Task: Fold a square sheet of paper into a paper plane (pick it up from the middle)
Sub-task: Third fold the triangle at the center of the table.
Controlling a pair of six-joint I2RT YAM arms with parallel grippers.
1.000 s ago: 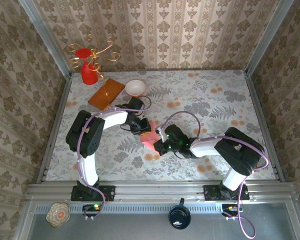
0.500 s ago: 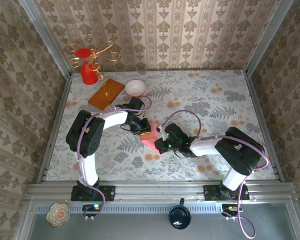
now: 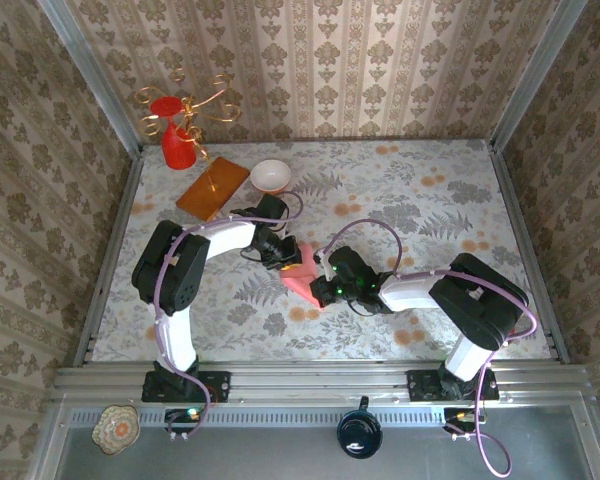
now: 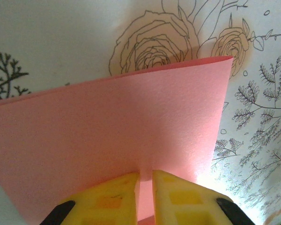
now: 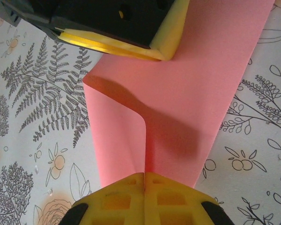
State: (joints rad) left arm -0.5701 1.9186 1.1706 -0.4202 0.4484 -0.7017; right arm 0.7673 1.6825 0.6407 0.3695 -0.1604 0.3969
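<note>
Top external: square sheet of paper (image 3: 299,285), pink, partly folded, between both arms. Left gripper (image 4: 146,180) presses on the sheet, fingers slightly apart; right gripper (image 5: 144,180) clamps the curled fold.

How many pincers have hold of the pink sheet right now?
1. The left pincer only rests its parted fingertips on the pink sheet; the right pincer is shut on a raised fold at one edge. Neither is hidden.
</note>
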